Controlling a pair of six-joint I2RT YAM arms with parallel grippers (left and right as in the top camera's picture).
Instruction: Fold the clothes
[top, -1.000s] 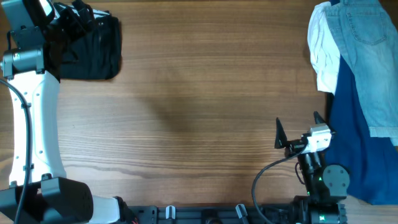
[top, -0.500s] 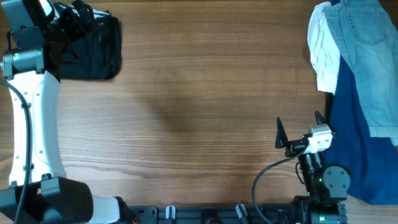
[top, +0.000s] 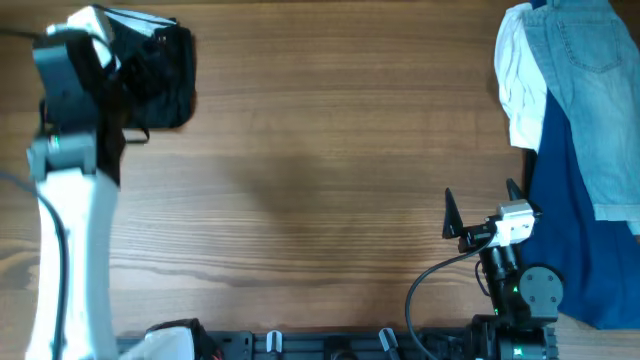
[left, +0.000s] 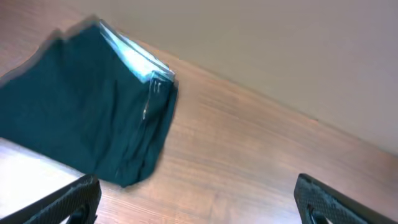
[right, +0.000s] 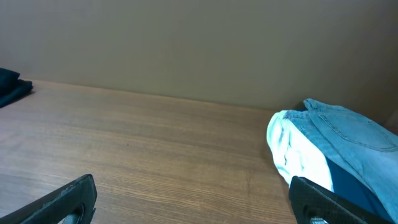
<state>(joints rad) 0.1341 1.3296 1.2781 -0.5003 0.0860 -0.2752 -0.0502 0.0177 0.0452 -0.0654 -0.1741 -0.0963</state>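
just beyond wide-spread left tool (left: 196, 194): folded black clothes (left: 87, 118), off leftward.

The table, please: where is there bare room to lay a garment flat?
The middle of the table is bare, from the black garment at far left to the denim and blue cloth at right. Crowded: those edges and around the right gripper.

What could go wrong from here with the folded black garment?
1. The left claw hangs open close to the black garment; a low pull-back could snag it and undo the fold.
2. The waistband end looks loosely stacked in the left wrist view, so it may spring open.
3. The right claw sits open beside the blue cloth; a swing could drag it.
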